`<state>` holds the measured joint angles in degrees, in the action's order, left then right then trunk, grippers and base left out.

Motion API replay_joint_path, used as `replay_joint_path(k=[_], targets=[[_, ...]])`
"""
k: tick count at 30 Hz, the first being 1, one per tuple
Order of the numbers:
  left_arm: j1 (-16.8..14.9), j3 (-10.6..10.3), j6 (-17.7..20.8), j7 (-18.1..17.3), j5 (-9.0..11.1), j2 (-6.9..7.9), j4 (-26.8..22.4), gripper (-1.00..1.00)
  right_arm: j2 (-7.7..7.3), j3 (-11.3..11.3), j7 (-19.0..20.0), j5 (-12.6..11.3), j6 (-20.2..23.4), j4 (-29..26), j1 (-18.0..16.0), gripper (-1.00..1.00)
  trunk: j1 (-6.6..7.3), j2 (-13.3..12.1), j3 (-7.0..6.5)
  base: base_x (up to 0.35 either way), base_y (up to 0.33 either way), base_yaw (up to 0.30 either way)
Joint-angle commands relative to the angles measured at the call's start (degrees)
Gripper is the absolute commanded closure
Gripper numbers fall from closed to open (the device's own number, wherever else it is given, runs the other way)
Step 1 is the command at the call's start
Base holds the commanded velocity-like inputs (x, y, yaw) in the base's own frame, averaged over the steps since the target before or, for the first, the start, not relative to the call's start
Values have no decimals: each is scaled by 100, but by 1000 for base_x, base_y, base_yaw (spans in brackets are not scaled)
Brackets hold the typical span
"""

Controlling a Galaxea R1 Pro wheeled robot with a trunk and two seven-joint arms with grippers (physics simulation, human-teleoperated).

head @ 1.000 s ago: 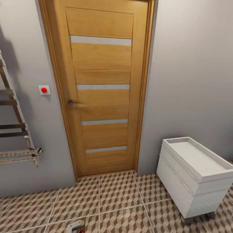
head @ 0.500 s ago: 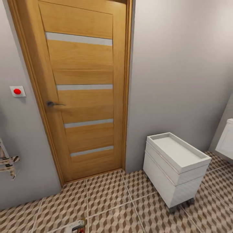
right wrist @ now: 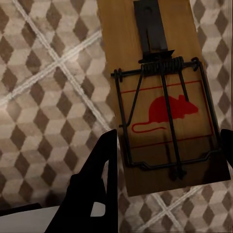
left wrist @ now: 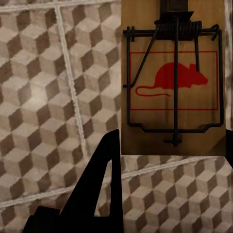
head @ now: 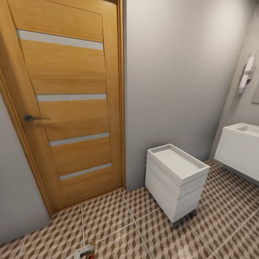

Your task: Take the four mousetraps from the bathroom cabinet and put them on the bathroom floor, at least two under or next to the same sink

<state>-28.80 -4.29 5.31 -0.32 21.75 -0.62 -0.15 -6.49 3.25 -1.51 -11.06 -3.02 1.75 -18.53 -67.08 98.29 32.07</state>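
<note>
**Both grippers holding mousetraps above the tiled floor**

Left arm: the left wrist view looks straight down along the left gripper onto the bathroom floor of brown, beige and white cube-patterned tiles. A flat wooden mousetrap with black wire parts and a red mouse print sits between the fingers. One dark finger lies against the trap's edge; the opposite finger is barely visible at the frame's edge. The gripper is clamped on this trap.

Right arm: the right wrist view is likewise pointed down at the tiles. The right gripper grasps a second wooden mousetrap of the same print, with a dark finger on one long edge and the other finger's tip at the opposite edge. Whether either trap is clear of the floor cannot be told.

Head view: a tan wooden door with grey horizontal strips, a grey wall, a small white boxy drawer unit standing on the tiles, and, further along, the white wall-hung bathroom sink. A small white part of the robot shows at the lower edge.
</note>
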Motion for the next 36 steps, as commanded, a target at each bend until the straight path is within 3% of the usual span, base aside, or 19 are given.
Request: replay_joint_path(k=[1, 36], targets=[[-3, -45, 21, 6, 49, 1, -2, 100, 2, 35, 2, -63, -32, 19, -8, 100, 1, 3, 6, 0, 0, -298], [-3, -45, 23, 6, 49, 1, -2, 100, -1, 35, 2, -63, -32, 19, -8, 100, 1, 3, 6, 0, 0, -298]])
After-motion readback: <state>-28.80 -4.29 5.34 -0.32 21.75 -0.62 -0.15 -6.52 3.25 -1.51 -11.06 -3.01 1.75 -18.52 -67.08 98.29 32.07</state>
